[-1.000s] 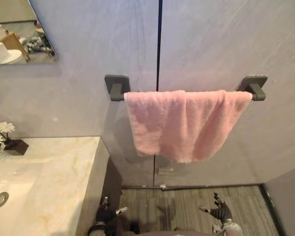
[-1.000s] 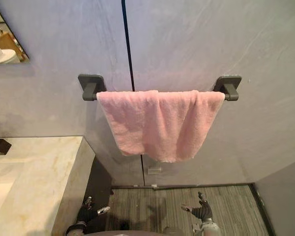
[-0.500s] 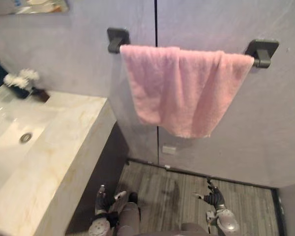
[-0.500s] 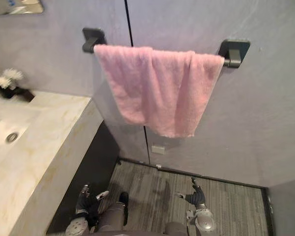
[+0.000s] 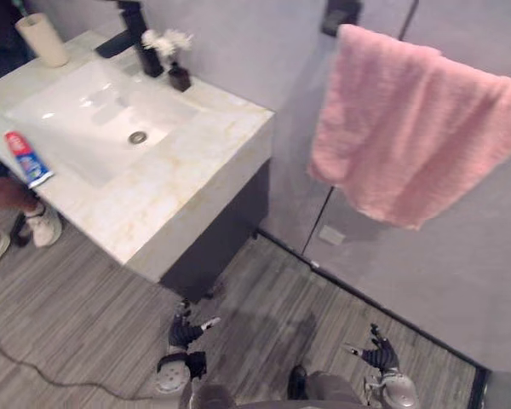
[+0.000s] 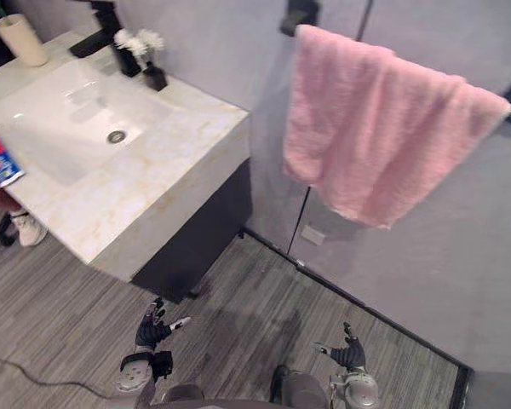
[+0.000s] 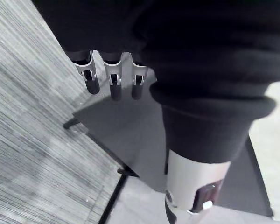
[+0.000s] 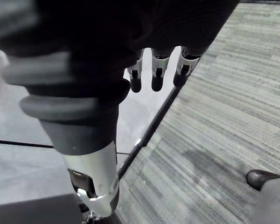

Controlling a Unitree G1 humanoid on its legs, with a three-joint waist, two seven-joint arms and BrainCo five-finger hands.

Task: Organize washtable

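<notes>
A pale marble washtable (image 5: 196,170) with cream veining stands to the left, with a smooth white rectangular basin (image 5: 94,119) sunk into its top. A red, white and blue toothpaste tube (image 5: 27,158) lies flat on the counter's left rim just beside the basin, its long axis along that edge. At the far side stand a beige cup (image 5: 43,39), a black faucet (image 5: 132,21) and a small dark vase of white flowers (image 5: 172,60). The robot's left hand (image 5: 183,332) hangs low over grey striped floor (image 5: 85,324), below the counter's near right corner, with fingers straight, loosely spread and empty. It is the nearer hand, and the tube lies up and well to its left. The right hand (image 5: 379,356) hangs further right, likewise relaxed and empty. A fluffy pink towel (image 5: 417,136) drapes from a rail beside a dark bracket (image 6: 300,15).
</notes>
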